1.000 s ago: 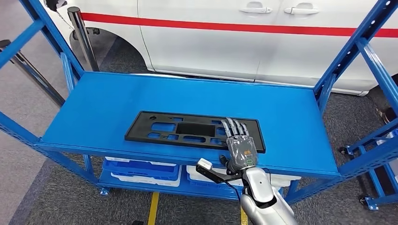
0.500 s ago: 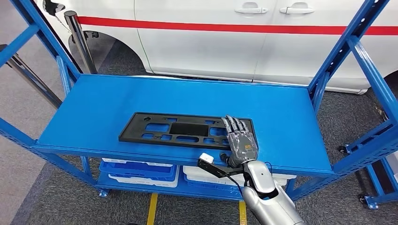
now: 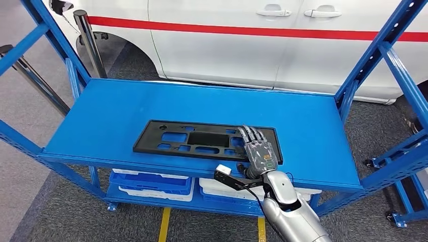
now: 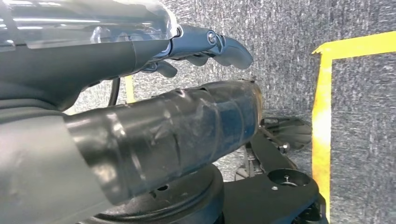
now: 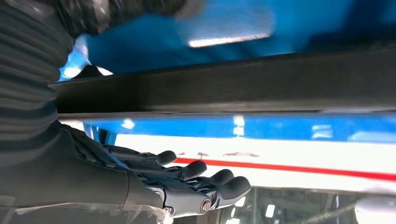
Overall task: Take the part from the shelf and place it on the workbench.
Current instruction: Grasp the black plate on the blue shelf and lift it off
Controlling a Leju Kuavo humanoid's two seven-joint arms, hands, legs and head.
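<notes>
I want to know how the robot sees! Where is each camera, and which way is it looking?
Head view: high on the robot, looking down at the blue metal shelf and the flat black plastic part with cut-outs; the right hand's fingers hover over the part.
Left wrist view: by the hanging left hand, facing grey carpet and a yellow floor line.
Right wrist view: behind the right hand, along the part's edge.
Head and right wrist views share the part and the right hand.

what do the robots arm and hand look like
The right arm is smooth silver metal with a black joint ring. Its right hand is grey with darker segmented fingers and a small green marking on its back. A black cable runs to a white-tipped wrist camera.
</notes>
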